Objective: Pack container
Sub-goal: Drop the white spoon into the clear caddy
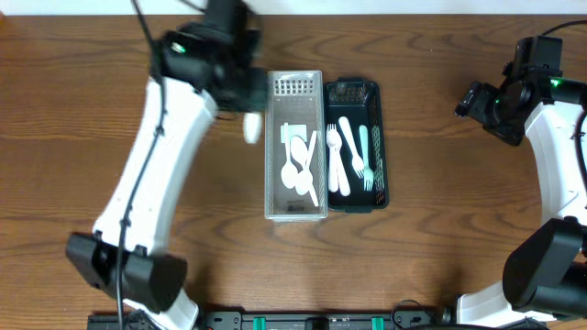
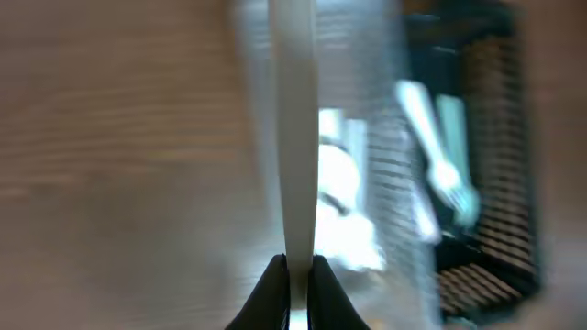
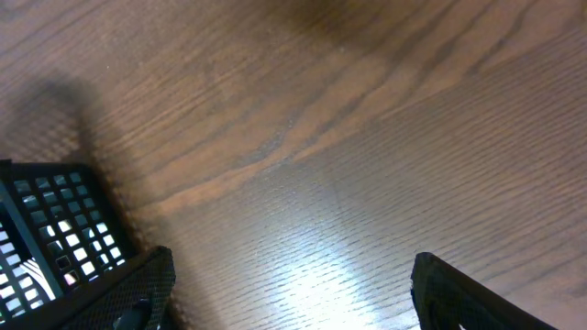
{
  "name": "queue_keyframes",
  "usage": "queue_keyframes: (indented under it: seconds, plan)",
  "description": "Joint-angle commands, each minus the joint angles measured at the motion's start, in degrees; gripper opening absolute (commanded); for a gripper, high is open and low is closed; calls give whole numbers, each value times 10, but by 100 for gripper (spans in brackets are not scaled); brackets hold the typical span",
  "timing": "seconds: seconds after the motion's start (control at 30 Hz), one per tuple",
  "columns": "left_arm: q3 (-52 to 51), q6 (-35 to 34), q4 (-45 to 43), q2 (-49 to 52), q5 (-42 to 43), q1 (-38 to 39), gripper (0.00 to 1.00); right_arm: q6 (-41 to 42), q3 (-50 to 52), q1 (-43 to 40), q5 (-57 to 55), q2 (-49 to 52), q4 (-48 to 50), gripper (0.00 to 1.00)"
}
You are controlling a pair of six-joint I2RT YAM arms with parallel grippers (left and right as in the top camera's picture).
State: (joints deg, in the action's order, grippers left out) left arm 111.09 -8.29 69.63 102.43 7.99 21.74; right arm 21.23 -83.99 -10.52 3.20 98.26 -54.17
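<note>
My left gripper [image 1: 248,103] is blurred with motion just left of the clear container [image 1: 271,170]. It is shut on a white plastic utensil [image 1: 249,126], whose flat handle [image 2: 295,137] runs straight up from between the pinched jaws of the left gripper [image 2: 298,275]. White spoons [image 1: 298,170] lie in the clear container. White and pale green forks [image 1: 353,156] lie in the black mesh container [image 1: 383,156] beside it. My right gripper [image 1: 475,99] hovers far right over bare table. Its fingers [image 3: 138,293] stand wide apart with nothing between them.
The two containers sit side by side at the table's middle. A corner of the black mesh container [image 3: 46,229] shows at the left of the right wrist view. Wood tabletop [image 1: 440,202] surrounds them.
</note>
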Motion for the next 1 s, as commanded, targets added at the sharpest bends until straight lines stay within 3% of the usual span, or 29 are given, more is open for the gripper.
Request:
queue_keyframes:
  seconds: [0.0, 0.3, 0.33, 0.4, 0.5, 0.73, 0.8, 0.9, 0.97]
  plan:
    - [-21, -34, -7, 38, 3, 57, 6, -5, -3, 5, -4, -1, 0, 86]
    - [-49, -66, -24, 108, -40, 111, 8, -5, -3, 5, -4, -1, 0, 86]
    - [-49, -66, -28, 112, -40, 109, 15, -5, -3, 5, -4, -1, 0, 86]
    - [-49, -66, -37, 116, -42, 105, 44, -5, -3, 5, -4, -1, 2, 86]
    - [-46, -64, -41, 114, -46, 99, 53, -5, -3, 5, -4, -1, 4, 86]
    - [-10, -38, 0, 49, -47, 75, 54, -30, -3, 5, -4, -1, 4, 91]
    - [-6, -14, 2, 12, -49, 65, 66, -31, -3, 5, -4, -1, 1, 99]
    - [-6, -7, 10, -56, -103, 49, 98, -30, -3, 5, -3, -1, 2, 99]
    - [-6, -7, 15, -96, -134, 41, 98, -28, -3, 5, -3, -1, 2, 99]
